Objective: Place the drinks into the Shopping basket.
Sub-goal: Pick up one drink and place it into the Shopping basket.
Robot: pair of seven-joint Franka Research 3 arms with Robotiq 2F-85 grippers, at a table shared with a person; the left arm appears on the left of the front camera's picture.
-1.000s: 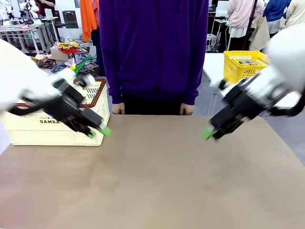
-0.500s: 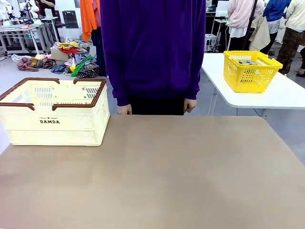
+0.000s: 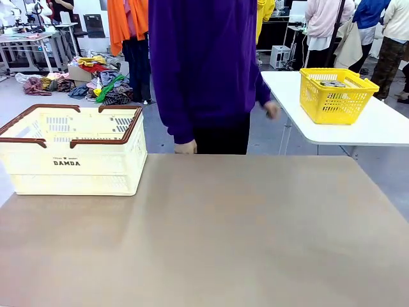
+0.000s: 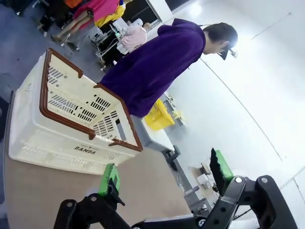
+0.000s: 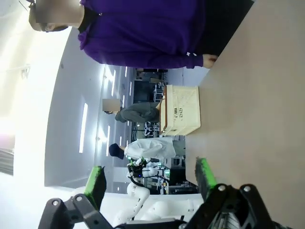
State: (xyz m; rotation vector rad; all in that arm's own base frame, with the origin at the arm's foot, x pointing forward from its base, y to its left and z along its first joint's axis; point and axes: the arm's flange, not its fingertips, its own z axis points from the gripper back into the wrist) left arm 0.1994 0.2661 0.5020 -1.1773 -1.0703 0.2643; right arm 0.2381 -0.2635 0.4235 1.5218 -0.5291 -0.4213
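Observation:
The cream-white Shopping basket (image 3: pixel 96 176) with a brown rim stands on the brown table's far left; what lies inside it is hidden. The drinks are out of view. In the left wrist view my left gripper (image 4: pixel 165 171) hangs open in the air, above and to one side of the Shopping basket (image 4: pixel 52 150), with nothing between its fingers. My right gripper (image 5: pixel 150 180) is open too, well above the table, and the Shopping basket (image 5: pixel 183 114) is far off across the table.
A person in a purple sweater (image 3: pixel 204 64) stands at the table's far edge, turned toward picture right, one hand (image 3: pixel 273 110) near a white side table (image 3: pixel 383 128). A smaller yellow basket (image 3: pixel 335 96) sits on that side table.
Both arms have withdrawn out of the front view. The person has turned toward picture right and swung one hand toward the white side table.

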